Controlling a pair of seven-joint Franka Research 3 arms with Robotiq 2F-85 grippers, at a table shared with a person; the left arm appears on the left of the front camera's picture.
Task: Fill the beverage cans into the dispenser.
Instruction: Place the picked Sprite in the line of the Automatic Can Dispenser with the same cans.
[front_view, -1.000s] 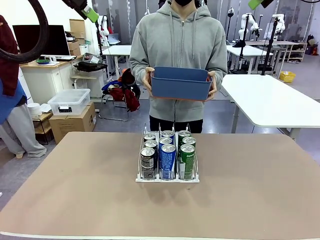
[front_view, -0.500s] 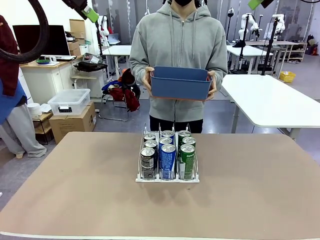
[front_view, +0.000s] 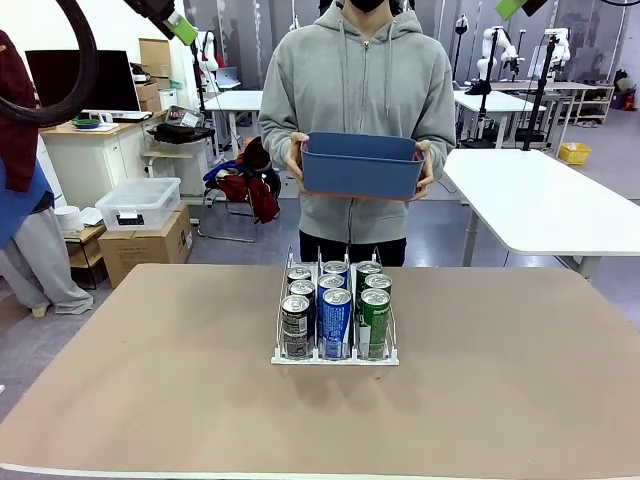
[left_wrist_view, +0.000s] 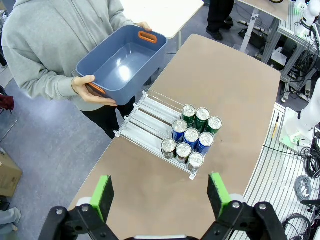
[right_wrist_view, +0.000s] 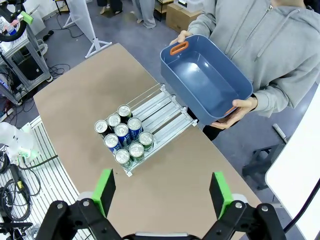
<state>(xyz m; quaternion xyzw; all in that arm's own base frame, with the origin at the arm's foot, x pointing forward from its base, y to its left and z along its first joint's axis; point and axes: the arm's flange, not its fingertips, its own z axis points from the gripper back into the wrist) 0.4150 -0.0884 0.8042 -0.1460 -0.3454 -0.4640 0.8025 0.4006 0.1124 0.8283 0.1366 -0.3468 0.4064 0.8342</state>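
Tabletop (front_view: 150, 380) dispenser (front_view: 335, 357) holds 9 beverage cans (front_view: 336, 322); 3 per lane.

Bright, even room light from above. My pictures look sharp, shadows are soft, and my wrist views bend at the edges.

We saw the left gripper (left_wrist_view: 160, 192) and right gripper (right_wrist_view: 161, 192) built of black linkages studded with silver screws, tipped by green pads (left_wrist_view: 102, 196). The person (front_view: 355, 95) wore a grey zip hoodie with drawstrings.
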